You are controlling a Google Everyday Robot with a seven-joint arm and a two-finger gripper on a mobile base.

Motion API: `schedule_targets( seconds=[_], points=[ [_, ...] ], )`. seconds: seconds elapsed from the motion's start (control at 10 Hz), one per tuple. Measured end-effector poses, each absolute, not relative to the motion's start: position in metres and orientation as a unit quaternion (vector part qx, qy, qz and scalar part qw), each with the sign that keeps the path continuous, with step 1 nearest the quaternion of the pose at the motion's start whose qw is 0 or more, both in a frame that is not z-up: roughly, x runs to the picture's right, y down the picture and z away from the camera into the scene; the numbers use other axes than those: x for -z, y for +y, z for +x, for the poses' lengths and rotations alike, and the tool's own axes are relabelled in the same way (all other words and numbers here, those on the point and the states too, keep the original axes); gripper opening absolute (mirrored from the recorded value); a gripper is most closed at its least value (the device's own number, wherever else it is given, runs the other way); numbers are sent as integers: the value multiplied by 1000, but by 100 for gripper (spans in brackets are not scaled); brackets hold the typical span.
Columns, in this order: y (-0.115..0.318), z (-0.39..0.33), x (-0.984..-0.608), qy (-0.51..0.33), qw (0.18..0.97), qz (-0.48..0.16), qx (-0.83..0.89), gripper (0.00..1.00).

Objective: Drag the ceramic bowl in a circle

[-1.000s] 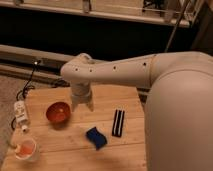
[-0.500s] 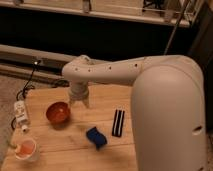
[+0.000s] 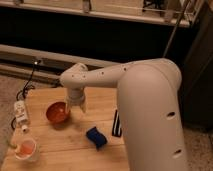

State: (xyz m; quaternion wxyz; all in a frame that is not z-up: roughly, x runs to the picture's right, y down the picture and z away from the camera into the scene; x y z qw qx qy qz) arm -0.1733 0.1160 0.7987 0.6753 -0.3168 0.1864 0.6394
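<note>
A: Ceramic bowl (image 3: 57, 113)?
B: Small, round, shallow, glossy reddish-orange going brown at the rim. It sits upright on the left half of the wooden surface (image 3: 65, 152), towards the back edge.
A: Gripper (image 3: 75, 104)?
B: Pointing down at the bowl's right rim, touching it or just beside it. Whether it grips the rim, can't tell.
A: Anything in the bowl?
B: Inside looks bare, same orange glaze.
A: Other containers?
B: Clear cup (image 3: 26, 149) at the front left corner, well apart from the bowl, with orange-pink contents. What they are, can't tell.
A: Rest of the surface?
B: Blue sponge (image 3: 96, 137) lies in front of and to the right of the bowl, and a black flat object (image 3: 117, 124) is just past it, partly hidden by the white arm (image 3: 150, 100). A white bottle is on the left edge.
A: Room?
B: Dim. A dark cable (image 3: 30, 82) hangs behind the surface, with a light rail and dark shelving at the back.
</note>
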Motion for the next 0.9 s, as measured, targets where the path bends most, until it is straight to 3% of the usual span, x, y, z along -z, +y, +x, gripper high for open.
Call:
schedule_targets(
  seconds=[0.6,0.7,0.9],
  points=[
    [130,-200,-826,197,692,-325,-614,64],
    [131,-203,-830,198,695,-325,-610,61],
    [134,-212,-837,203,705,-323,-597,40]
  ],
)
